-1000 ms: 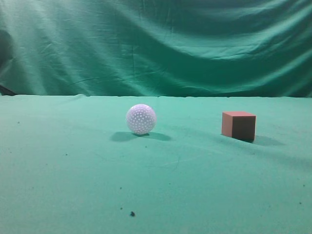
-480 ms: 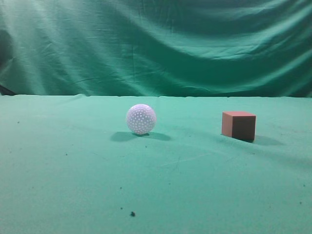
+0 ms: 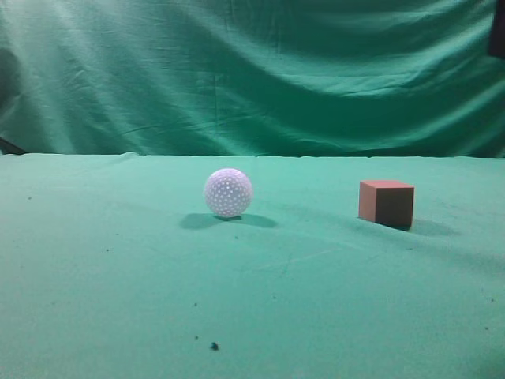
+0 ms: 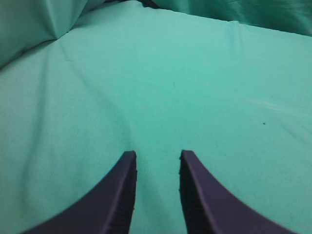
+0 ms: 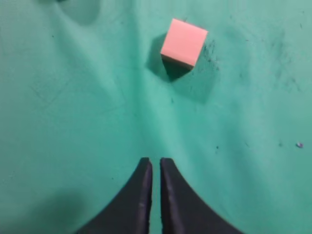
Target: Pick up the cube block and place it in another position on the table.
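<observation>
The cube block [image 3: 387,204] is reddish-orange and sits on the green table [image 3: 118,300] at the right. In the right wrist view it [image 5: 183,43] lies ahead of my right gripper [image 5: 156,163], slightly to the right and well apart from it. The right jaws are empty and nearly touching, held above the cloth. My left gripper [image 4: 157,156] is open and empty over bare green cloth, with no cube in its view. A dark part of the right arm [image 3: 497,31] shows at the top right edge of the exterior view.
A white dimpled ball [image 3: 228,193] rests on the table left of the cube, about a third of the table's width away. The wrinkled green backdrop curtain [image 3: 252,71] hangs behind the table. Small dark specks [image 3: 214,346] dot the cloth.
A dark part of the right arm has come into the top right corner of the exterior view. The cube and the ball have not moved.
</observation>
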`<state>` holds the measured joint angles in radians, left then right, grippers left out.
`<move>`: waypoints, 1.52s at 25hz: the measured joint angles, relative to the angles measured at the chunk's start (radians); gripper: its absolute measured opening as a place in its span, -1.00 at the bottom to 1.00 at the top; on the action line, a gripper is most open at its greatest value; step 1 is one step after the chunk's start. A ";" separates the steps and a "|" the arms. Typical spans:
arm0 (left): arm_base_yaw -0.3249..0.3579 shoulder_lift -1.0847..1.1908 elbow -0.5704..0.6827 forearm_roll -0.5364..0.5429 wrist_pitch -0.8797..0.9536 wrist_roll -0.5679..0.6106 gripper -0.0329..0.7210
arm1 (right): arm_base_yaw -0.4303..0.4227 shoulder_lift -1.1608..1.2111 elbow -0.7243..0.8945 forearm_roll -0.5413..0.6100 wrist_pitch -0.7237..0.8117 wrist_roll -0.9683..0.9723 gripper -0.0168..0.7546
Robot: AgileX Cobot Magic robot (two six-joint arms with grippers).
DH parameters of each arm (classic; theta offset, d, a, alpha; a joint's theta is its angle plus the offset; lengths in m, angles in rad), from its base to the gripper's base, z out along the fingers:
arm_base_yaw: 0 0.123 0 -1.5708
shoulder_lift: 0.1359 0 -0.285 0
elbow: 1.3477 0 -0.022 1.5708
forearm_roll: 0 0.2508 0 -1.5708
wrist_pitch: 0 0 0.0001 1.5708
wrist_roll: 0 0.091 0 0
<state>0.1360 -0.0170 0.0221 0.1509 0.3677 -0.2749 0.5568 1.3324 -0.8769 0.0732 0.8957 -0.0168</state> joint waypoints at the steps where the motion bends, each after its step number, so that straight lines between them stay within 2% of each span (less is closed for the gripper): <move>1: 0.000 0.000 0.000 0.000 0.000 0.000 -0.29 | 0.002 0.025 -0.017 -0.002 -0.009 0.002 -0.83; 3: 0.000 0.000 0.000 0.000 0.000 0.000 -0.29 | 0.002 0.078 -0.040 -0.007 -0.037 0.006 -0.62; 6: 0.000 0.000 0.000 0.000 0.000 0.000 -0.29 | 0.002 0.138 -0.048 -0.009 -0.110 0.008 -0.15; 9: 0.000 0.000 0.000 0.000 0.000 0.000 -0.29 | 0.002 0.191 -0.048 -0.009 -0.185 0.009 0.23; 11: 0.000 0.000 0.000 0.000 0.000 0.000 -0.29 | 0.002 0.232 -0.050 -0.009 -0.229 0.009 0.37; 14: 0.000 0.000 0.000 0.000 0.000 0.000 -0.29 | 0.002 0.291 -0.050 -0.019 -0.266 0.009 0.33; 15: 0.000 0.000 0.000 0.000 0.000 0.000 -0.29 | 0.002 0.308 -0.050 -0.028 -0.276 0.010 0.43; 24: 0.000 0.000 0.000 0.000 0.000 0.000 -0.29 | 0.002 0.423 -0.058 -0.063 -0.372 0.044 0.39; 28: 0.000 0.000 0.000 0.000 0.000 0.000 -0.29 | -0.001 0.421 -0.066 -0.106 -0.364 0.112 -0.28; 29: 0.000 0.000 0.000 0.000 0.000 0.000 -0.29 | -0.005 0.419 -0.080 -0.119 -0.346 0.130 -0.33; 35: 0.000 0.000 0.000 0.000 0.000 0.000 -0.29 | -0.090 0.404 -0.231 -0.179 -0.177 0.202 -0.31; 38: 0.000 0.000 0.000 0.000 0.000 0.000 -0.29 | -0.151 0.402 -0.297 -0.182 -0.157 0.206 -0.31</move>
<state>0.1360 -0.0170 0.0221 0.1509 0.3677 -0.2749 0.4059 1.7347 -1.1735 -0.1085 0.7390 0.1887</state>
